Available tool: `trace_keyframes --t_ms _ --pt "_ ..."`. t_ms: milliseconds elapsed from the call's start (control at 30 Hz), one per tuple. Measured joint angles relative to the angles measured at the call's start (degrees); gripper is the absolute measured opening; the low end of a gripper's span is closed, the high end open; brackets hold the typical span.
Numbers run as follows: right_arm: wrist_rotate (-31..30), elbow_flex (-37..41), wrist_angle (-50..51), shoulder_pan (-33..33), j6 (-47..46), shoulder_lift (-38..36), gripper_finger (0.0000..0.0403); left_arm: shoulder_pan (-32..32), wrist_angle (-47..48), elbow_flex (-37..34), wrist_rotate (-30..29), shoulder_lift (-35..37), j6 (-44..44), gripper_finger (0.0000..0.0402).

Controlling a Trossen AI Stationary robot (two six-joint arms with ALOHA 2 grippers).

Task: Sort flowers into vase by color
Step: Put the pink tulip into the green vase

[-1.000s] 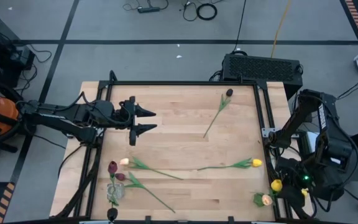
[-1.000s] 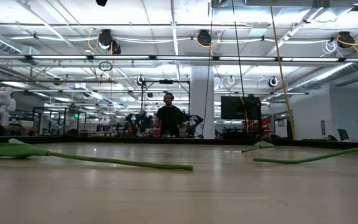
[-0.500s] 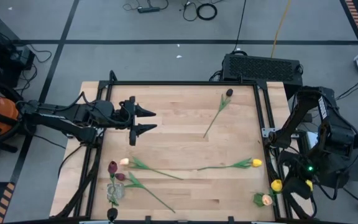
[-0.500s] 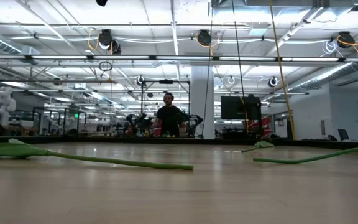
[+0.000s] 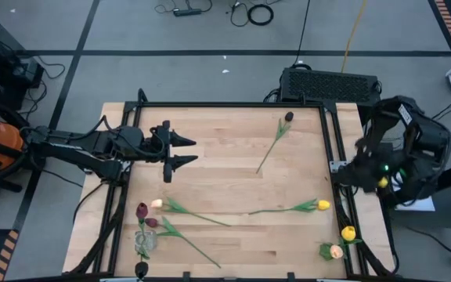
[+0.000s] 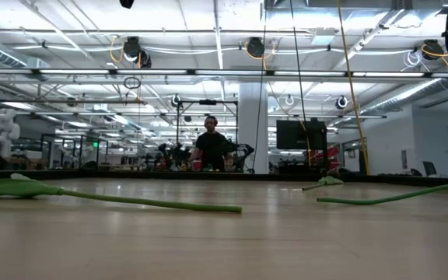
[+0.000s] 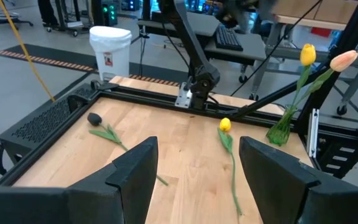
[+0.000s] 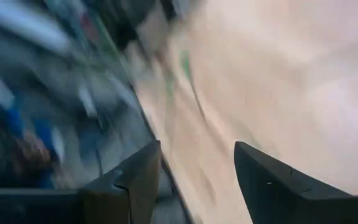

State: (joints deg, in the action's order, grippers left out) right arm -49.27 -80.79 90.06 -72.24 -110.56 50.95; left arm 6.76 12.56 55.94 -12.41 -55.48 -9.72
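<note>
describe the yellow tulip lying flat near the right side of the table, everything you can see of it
The yellow tulip is artificial, with a small yellow head on a long thin green stem and narrow leaves near the head. It lies flat on the wooden table, head toward the right edge and stem running left. Neither gripper touches it.

The high camera looks straight down on the whole table (image 5: 225,157). The low one sits at table level, looking across. Both wrist cameras look over the same table, close.
</note>
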Motion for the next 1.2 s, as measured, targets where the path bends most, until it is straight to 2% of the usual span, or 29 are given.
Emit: trace_keyframes --t_ms 133,167,200,267,433,600,733,800,933,1200 --pt "-26.6 1.7 -4.7 3.3 13.3 -0.3 0.0196 0.0 0.0 0.0 -0.1 0.0 -0.3 0.0232" --pt "-31.3 2.6 -7.2 4.4 17.5 0.2 0.0196 0.0 0.0 0.0 -0.1 0.0 -0.3 0.0232" --pt "-34.6 3.4 -10.7 5.7 21.7 0.9 0.0196 0.0 0.0 0.0 -0.1 0.0 -0.3 0.0232" --pt "-35.8 5.5 -18.4 9.0 28.6 2.4 0.0196 0.0 0.0 0.0 0.0 0.0 0.1 0.0232" --pt "-26.3 9.8 -39.6 18.0 40.1 7.9 0.0196 0.0 0.0 0.0 0.4 0.0 1.6 0.0232" --pt "-17.9 12.1 -64.2 28.4 58.7 15.2 0.0196 0.0 0.0 0.0 0.4 0.0 3.7 0.0232" --pt "-5.7 12.3 -80.7 38.2 73.2 21.3 0.0196 0.0 0.0 0.0 0.6 0.0 5.0 0.0232" --pt "-0.3 12.2 -85.8 43.1 77.6 24.2 0.0196 0.0 -0.1 0.0 0.6 0.0 6.2 0.0232" --pt "7.2 12.2 -86.3 52.3 78.8 28.6 0.0196 0.0 0.0 0.0 3.0 0.0 8.7 0.0232" --pt "18.8 12.3 -72.5 65.4 64.2 35.1 0.0196 0.0 3.7 0.0 4.9 0.0 10.5 0.0232"
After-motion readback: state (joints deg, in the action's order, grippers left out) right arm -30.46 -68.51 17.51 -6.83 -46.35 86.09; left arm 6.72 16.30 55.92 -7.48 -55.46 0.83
